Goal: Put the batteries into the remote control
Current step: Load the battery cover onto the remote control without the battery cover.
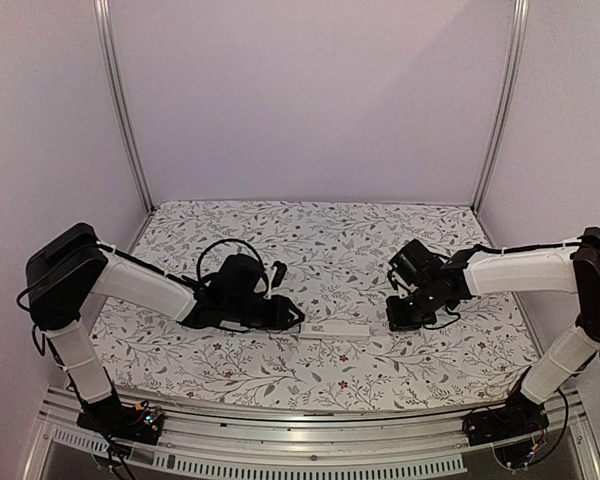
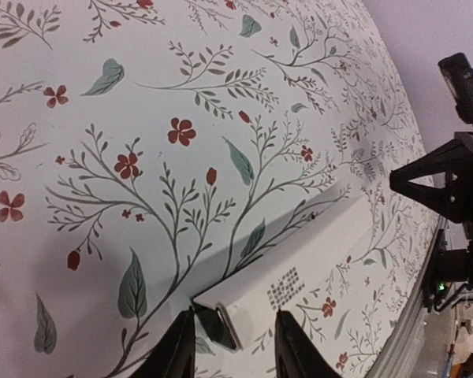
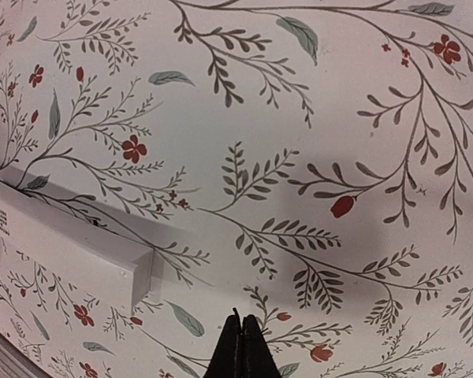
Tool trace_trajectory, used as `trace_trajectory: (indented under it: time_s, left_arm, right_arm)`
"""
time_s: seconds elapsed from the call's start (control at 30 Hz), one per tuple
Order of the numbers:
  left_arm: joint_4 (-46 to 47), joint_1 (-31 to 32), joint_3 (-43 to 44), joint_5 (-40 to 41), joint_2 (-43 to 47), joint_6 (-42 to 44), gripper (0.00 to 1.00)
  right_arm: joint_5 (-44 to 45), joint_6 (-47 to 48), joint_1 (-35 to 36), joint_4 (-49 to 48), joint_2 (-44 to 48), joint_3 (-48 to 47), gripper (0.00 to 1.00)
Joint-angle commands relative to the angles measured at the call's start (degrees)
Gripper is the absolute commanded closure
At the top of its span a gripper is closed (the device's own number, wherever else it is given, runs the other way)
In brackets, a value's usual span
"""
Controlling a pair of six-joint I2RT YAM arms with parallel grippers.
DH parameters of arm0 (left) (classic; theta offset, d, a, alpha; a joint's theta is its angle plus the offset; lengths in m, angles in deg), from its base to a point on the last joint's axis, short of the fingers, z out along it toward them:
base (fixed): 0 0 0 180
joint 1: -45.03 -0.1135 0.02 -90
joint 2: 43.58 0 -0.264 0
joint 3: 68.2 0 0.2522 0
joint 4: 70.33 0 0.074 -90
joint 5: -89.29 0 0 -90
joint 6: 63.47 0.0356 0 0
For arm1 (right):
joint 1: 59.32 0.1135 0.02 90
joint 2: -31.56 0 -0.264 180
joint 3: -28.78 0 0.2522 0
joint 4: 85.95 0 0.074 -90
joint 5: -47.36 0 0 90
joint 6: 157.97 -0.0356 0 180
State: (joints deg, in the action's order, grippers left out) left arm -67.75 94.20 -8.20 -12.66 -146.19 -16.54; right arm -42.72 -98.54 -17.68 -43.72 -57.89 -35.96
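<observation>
The remote control [image 1: 335, 329] is a slim white bar lying flat near the middle of the flowered table. In the left wrist view the remote control [image 2: 299, 260] runs up and to the right, with its black end between my left gripper's fingers. My left gripper [image 2: 235, 346] is open and straddles that end, with a strip of cloth showing beside the nearer finger. From above, the left gripper [image 1: 288, 315] sits at the bar's left end. My right gripper [image 3: 240, 346] is shut on nothing, hovering over bare cloth just right of the remote control's [image 3: 63, 244] other end. The batteries are out of view.
The flowered tablecloth [image 1: 310, 250] covers the table. Aluminium posts [image 1: 125, 110] and pale walls close in the back and sides. A metal rail [image 1: 300, 425] runs along the near edge. The right arm [image 2: 449, 189] shows dark at the edge of the left wrist view.
</observation>
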Motion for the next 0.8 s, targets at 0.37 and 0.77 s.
trace_trajectory:
  time_s: [0.37,0.77]
  left_arm:
    - [-19.1,1.7,4.6,16.2,-1.0,8.5,0.8]
    - [-20.6,4.6,8.1,16.6,-4.6,12.3,0.81]
  right_arm:
    - [4.2,-4.2,5.2,1.6,-6.2,-3.1,1.0]
    - [5.0,-4.6,6.6,2.5,-8.2,-4.6,1.0]
